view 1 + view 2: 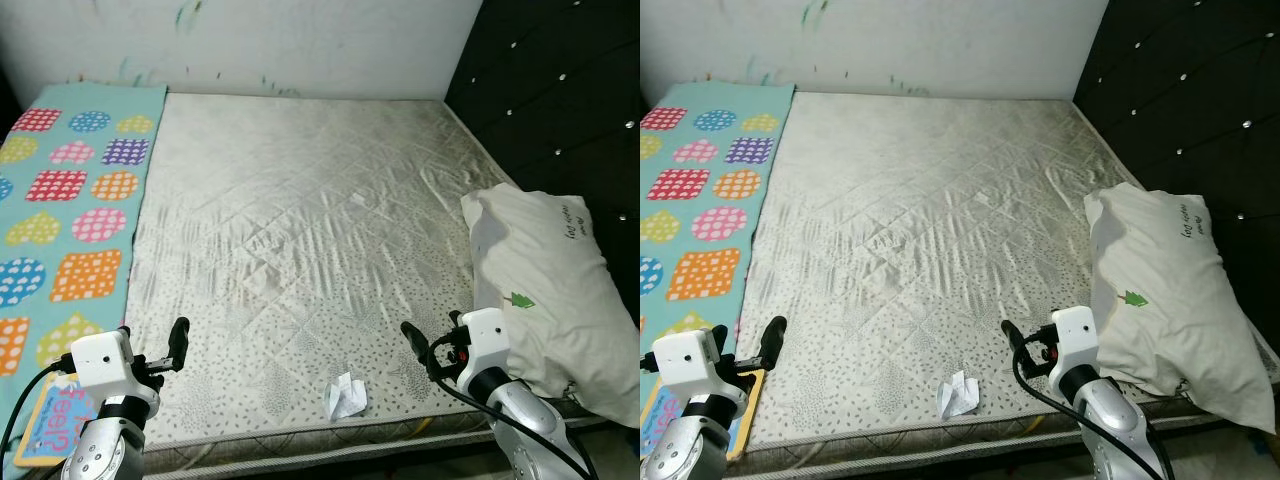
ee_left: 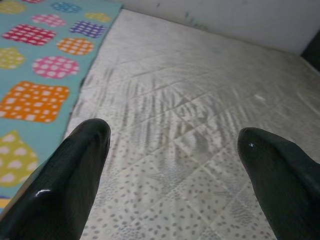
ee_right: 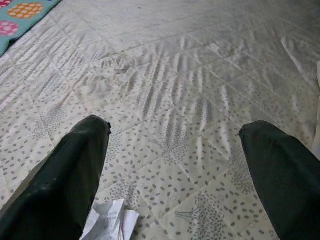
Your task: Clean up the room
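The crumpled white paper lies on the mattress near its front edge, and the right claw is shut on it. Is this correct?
Not quite. The paper does lie near the mattress front edge, but the right claw is open and above it, not holding it; the right wrist view shows this.

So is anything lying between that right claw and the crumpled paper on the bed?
Nothing visible. The right gripper hangs open over bare mattress, with the paper just below and slightly to its left near the mattress edge.

Small crumpled white paper scrap [image 1: 345, 396] lying on the quilted mattress [image 1: 300, 230] near its front edge, folded and creased, faint print seen on it, white pillow [image 1: 545, 290] with green tree print slumped at the mattress's right side
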